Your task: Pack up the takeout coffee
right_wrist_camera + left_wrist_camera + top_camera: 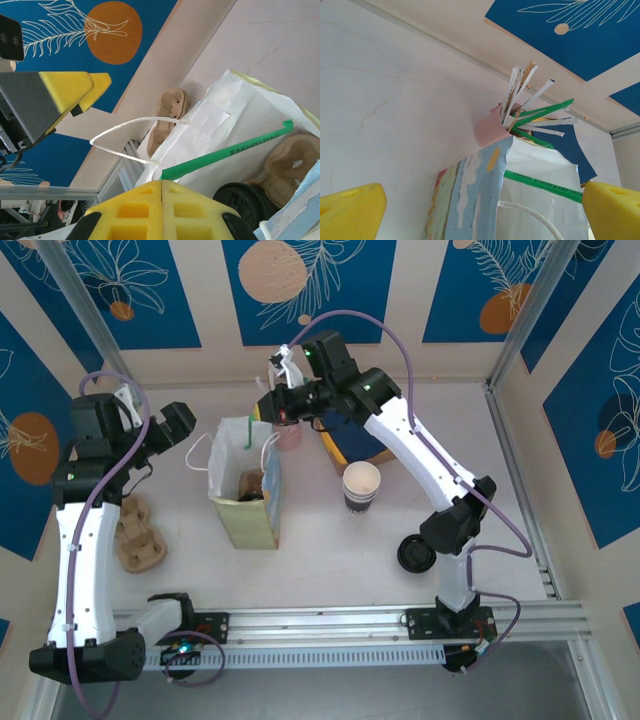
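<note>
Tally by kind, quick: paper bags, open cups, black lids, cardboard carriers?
Paper bag: 1
Open cups: 2, striped cup, pink cup
Black lids: 2, loose lid, bagged lid
Cardboard carriers: 2, table carrier, bagged carrier
Total: 7

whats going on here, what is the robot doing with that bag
The right gripper is shut on a green straw, which reaches across the open mouth of the paper bag. The lidded coffee already sits inside the bag beside a cardboard carrier. The left gripper hangs open next to the bag, holding nothing. A lidless striped cup and a loose black lid remain on the table.
</note>
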